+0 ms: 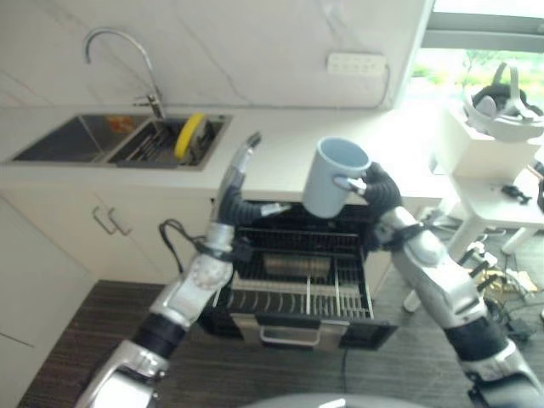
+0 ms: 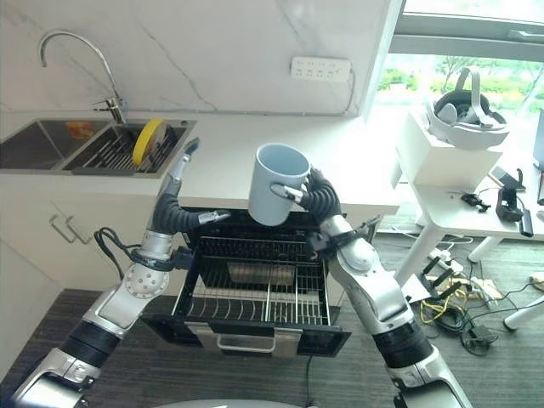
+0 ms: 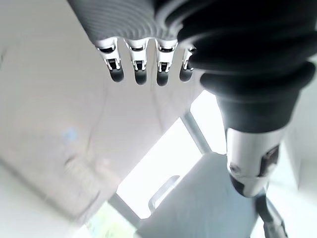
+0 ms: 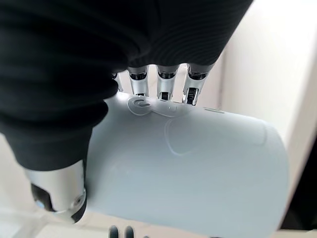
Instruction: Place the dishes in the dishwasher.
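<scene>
A pale blue mug (image 1: 334, 180) is held up in the air by its sides, mouth tilted upward, with my right hand (image 1: 380, 189) shut on it. The right wrist view has the mug's side (image 4: 188, 168) lying against the fingers (image 4: 167, 87). It hangs above the open dishwasher, whose wire rack (image 1: 299, 296) is pulled out below the counter. My left hand (image 1: 240, 172) is raised left of the mug in front of the counter edge, fingers straight and holding nothing. A yellow plate (image 1: 189, 136) stands on edge in the sink (image 1: 59, 140).
A curved faucet (image 1: 119, 42) rises behind the sink. The white counter (image 1: 280, 153) runs behind both hands. A white table (image 1: 493, 204) with a box and a headset (image 1: 501, 106) stands at the right, with cables on the floor below it.
</scene>
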Available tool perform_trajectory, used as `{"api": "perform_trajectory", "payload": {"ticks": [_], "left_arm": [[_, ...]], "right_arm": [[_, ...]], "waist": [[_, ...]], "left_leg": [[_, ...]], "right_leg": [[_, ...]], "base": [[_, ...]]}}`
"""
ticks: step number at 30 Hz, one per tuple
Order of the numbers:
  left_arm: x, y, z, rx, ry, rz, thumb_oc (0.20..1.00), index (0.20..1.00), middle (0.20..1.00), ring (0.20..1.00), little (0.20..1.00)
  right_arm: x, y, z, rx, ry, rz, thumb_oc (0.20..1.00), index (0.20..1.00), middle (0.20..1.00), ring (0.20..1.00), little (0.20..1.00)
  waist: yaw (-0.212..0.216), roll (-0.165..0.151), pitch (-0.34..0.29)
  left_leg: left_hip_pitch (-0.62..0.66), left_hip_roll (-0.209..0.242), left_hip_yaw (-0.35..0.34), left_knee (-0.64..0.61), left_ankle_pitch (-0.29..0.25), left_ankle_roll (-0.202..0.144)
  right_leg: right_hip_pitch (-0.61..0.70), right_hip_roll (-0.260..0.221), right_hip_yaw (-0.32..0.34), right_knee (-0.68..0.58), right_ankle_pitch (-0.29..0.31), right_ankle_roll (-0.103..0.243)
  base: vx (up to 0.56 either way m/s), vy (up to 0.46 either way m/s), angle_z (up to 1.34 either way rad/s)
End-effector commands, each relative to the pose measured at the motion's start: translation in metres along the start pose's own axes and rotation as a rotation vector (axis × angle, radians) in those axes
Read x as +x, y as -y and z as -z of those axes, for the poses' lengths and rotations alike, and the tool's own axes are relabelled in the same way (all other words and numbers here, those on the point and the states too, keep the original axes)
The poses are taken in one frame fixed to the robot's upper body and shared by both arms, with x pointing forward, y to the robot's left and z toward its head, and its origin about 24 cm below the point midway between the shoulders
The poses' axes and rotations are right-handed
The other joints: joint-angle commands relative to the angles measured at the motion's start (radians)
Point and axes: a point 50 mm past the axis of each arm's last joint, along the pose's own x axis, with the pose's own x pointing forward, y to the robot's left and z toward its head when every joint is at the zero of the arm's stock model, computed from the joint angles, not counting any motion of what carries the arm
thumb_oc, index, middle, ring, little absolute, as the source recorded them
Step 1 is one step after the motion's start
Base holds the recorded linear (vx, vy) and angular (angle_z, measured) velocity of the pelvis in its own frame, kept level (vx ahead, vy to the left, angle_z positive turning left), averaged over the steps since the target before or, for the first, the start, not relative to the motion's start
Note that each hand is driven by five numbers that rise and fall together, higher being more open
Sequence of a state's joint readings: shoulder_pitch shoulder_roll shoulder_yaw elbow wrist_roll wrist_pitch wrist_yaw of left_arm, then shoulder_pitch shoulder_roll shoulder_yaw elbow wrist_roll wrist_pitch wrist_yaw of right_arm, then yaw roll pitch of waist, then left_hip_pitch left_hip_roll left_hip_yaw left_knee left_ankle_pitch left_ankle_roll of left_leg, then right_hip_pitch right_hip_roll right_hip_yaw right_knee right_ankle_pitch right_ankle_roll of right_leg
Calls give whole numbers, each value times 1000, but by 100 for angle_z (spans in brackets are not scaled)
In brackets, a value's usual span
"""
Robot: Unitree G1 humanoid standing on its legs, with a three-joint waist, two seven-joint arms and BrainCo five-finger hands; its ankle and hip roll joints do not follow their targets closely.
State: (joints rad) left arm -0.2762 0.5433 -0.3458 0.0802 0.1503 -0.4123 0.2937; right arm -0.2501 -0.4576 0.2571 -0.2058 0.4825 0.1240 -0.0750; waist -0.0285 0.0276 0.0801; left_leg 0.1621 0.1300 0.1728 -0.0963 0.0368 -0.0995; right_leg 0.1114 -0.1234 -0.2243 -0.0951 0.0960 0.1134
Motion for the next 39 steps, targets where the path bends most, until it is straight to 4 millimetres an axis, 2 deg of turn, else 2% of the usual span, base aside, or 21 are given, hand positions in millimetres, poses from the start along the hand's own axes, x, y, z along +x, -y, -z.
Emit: {"api": "perform_trajectory", "payload": {"ticks": [1,2,6,8,10,11,13,20,21,22,26,30,33,34,36,39], "left_arm": [[16,3,7,-76,-89,205,1000,1000,1000,1000,1000],[17,2,20,-84,-190,315,1000,1000,1000,1000,1000],[17,-9,41,-153,-378,587,1000,1000,1000,1000,1000],[11,-8,50,-174,-458,657,1000,1000,1000,1000,1000],[11,-8,50,-174,-458,657,1000,1000,1000,1000,1000],[-10,-3,69,-232,-650,784,1000,1000,1000,1000,1000],[-19,-1,78,-264,-719,804,1000,1000,1000,1000,1000],[-19,-1,78,-264,-719,805,1000,1000,1000,1000,1000],[-44,5,109,-383,-941,729,1000,1000,1000,1000,1000],[-50,13,117,-449,-993,680,1000,1000,1000,1000,1000],[-51,17,130,-543,-1043,545,1000,1000,1000,1000,1000],[-36,10,134,-604,-1011,367,1000,1000,1000,1000,1000],[-13,-8,131,-607,-953,274,1000,1000,1000,1000,1000],[5,-16,126,-603,-921,240,1000,1000,1000,1000,1000],[23,-28,120,-577,-893,215,1000,1000,1000,1000,1000],[40,-35,115,-548,-885,180,1000,1000,1000,1000,1000]], "right_arm": [[14,-6,-47,-63,204,-94,200,200,200,200,200],[18,-2,-51,-100,206,-118,200,200,200,200,200],[26,4,-62,-168,198,-175,200,200,200,200,200],[26,5,-61,-185,186,-191,200,200,200,200,200],[26,5,-61,-186,186,-191,200,200,200,200,200],[22,8,-57,-209,142,-216,200,200,200,200,200],[20,9,-56,-216,122,-222,200,200,200,200,200],[20,9,-56,-217,121,-222,200,200,200,200,200],[22,10,-57,-254,72,-258,200,200,200,200,200],[25,10,-58,-258,60,-270,200,200,200,200,200],[29,2,-56,-250,43,-297,200,200,200,200,200],[39,-8,-57,-237,53,-293,200,200,200,200,200],[51,-15,-63,-242,90,-273,200,200,200,200,200],[60,-17,-67,-253,116,-256,200,200,200,200,200],[69,-19,-71,-266,136,-241,200,200,200,200,200],[80,-21,-70,-286,131,-227,200,200,200,200,200]], "waist": [[-18,-14,2],[-34,4,35],[-68,45,92],[-77,57,98],[-77,57,99],[-96,76,99],[-101,84,93],[-101,84,93],[-122,103,95],[-130,108,103],[-142,99,120],[-146,74,159],[-136,45,205],[-128,31,238],[-120,17,272],[-108,3,306]], "left_leg": [[0,17,45,9,-82,-1],[-29,14,42,9,-68,-4],[-69,3,50,9,-47,-7],[-69,0,56,9,-45,-7],[-69,0,56,9,-45,-7],[-52,-5,72,9,-48,-8],[-48,-6,81,9,-45,-10],[-48,-6,81,9,-46,-10],[-47,-16,93,9,-36,-15],[-49,-17,94,9,-32,-16],[-57,-13,94,9,-20,-20],[-83,-7,81,9,-4,-25],[-119,-1,66,9,5,-26],[-148,1,55,9,11,-26],[-178,2,42,9,16,-25],[-214,3,35,9,24,-24]], "right_leg": [[39,-70,7,8,-80,73],[6,-72,19,8,-70,73],[-41,-82,39,8,-56,73],[-42,-85,42,8,-55,73],[-42,-85,42,8,-55,73],[-28,-94,42,8,-62,79],[-27,-96,43,8,-62,79],[-27,-96,43,8,-62,79],[-33,-100,52,8,-65,77],[-39,-100,57,11,-65,76],[-54,-100,63,19,-60,74],[-85,-94,81,27,-50,69],[-120,-87,94,30,-40,66],[-147,-82,99,34,-36,63],[-179,-78,103,41,-33,61],[-219,-77,98,57,-32,57]], "base": [[-195,135,-14],[-253,149,-28],[-172,184,-14],[-5,112,-5],[51,99,-1],[115,183,-1],[109,143,-1],[29,41,-5],[197,306,0],[209,321,1],[57,22,-6],[-27,-57,-8],[-214,-132,-15],[-302,-134,-15],[-294,-107,-5],[-176,-39,1]]}}
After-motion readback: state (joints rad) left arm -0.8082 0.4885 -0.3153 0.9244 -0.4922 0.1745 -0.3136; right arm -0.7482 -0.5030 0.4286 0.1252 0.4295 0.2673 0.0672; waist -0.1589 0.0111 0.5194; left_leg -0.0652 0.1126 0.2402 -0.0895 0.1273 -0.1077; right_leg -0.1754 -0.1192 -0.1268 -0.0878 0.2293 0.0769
